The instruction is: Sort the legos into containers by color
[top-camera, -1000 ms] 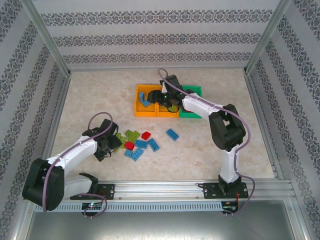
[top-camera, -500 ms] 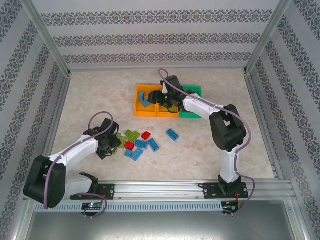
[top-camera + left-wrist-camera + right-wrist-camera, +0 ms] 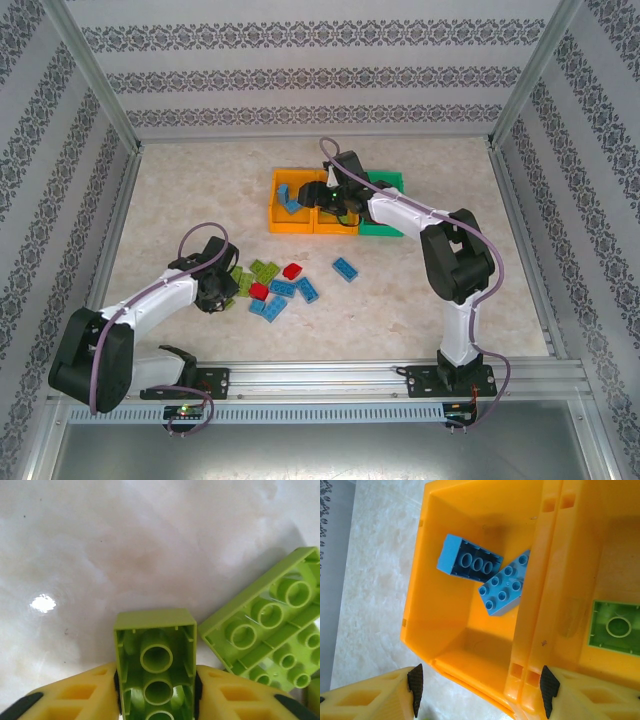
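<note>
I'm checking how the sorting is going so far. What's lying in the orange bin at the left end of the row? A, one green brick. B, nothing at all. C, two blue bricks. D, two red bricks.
C: the right wrist view looks into the left-end orange bin, where two blue bricks lie, one studs up, the other showing its hollow underside.

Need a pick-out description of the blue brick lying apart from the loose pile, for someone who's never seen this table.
On the table, find the loose pile of red, green and blue bricks at the near left. Just right of it in the top view lies one blue brick. It sits alone, touching nothing, while the other loose blues crowd together with the reds and greens.
</note>
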